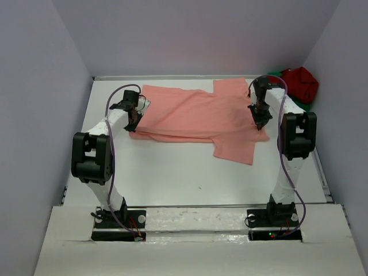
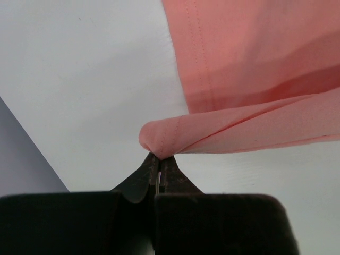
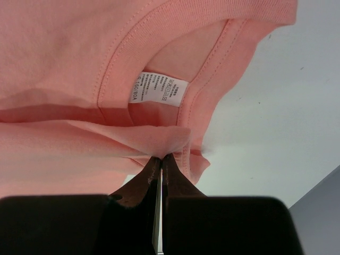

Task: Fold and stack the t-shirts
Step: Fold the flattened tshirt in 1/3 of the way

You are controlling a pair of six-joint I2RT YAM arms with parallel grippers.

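The salmon-pink t-shirt [image 1: 198,115] lies spread across the far middle of the table, partly folded over itself. My left gripper [image 1: 133,123] is shut on its left edge, pinching a fold of cloth [image 2: 164,135] just above the table. My right gripper [image 1: 261,122] is shut on its right side, pinching cloth [image 3: 159,141] near the collar, where a white label [image 3: 158,89] shows. The dark red t-shirt [image 1: 300,83] is bunched at the far right corner on top of the bright green t-shirt [image 1: 299,103], of which only a sliver shows.
The white table [image 1: 172,178] is walled on the left, back and right. One pink sleeve [image 1: 236,148] hangs toward the near side. The arm bases stand at the near edge.
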